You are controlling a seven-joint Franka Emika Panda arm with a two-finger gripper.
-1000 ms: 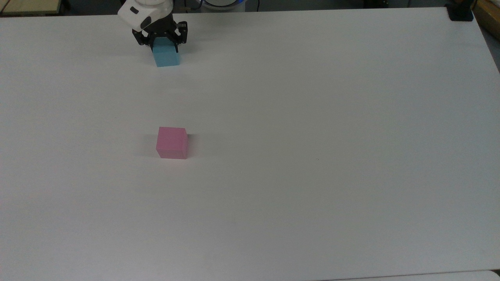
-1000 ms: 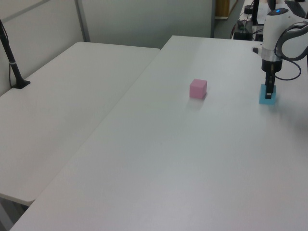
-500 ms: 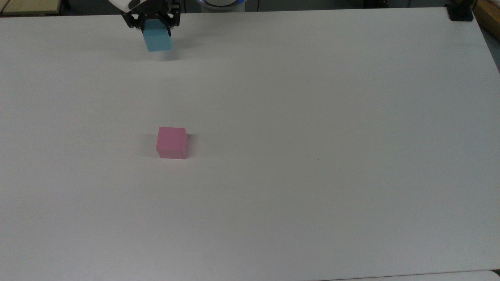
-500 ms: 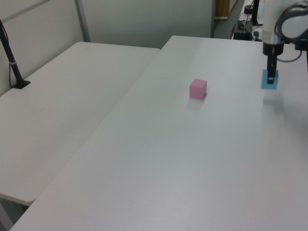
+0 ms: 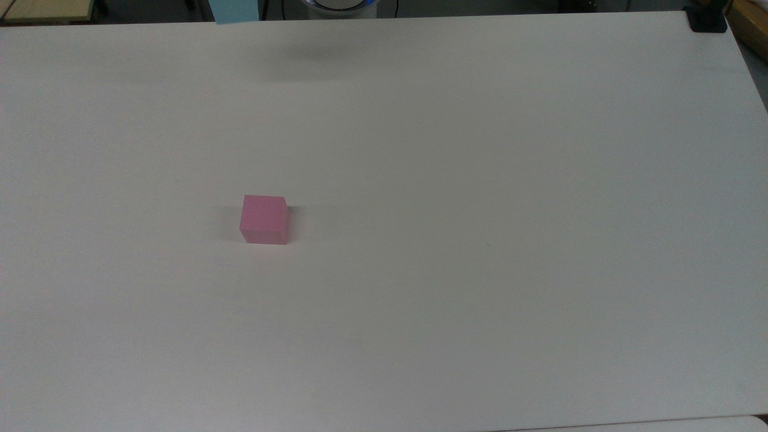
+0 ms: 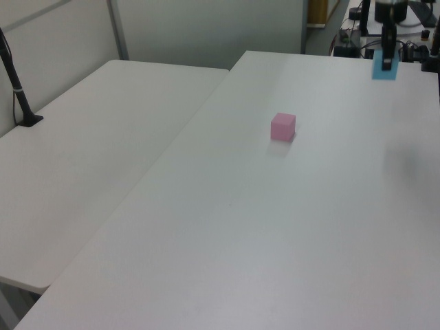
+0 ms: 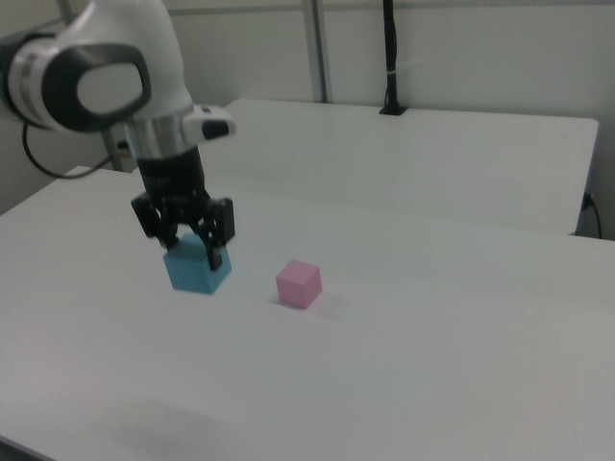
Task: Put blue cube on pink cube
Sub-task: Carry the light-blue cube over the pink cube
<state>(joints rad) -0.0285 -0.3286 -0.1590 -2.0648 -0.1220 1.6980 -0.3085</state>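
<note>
Your gripper [image 7: 189, 252] is clamped on the blue cube [image 7: 197, 267] and has carried it well clear of the table [image 5: 480, 180]; a second ago the cube sat on the surface near the far edge in the top view. Now it hangs at the top view's upper edge, with a soft shadow below. The pink cube [image 5: 264, 219] has not moved, left of centre in the top view.
</note>
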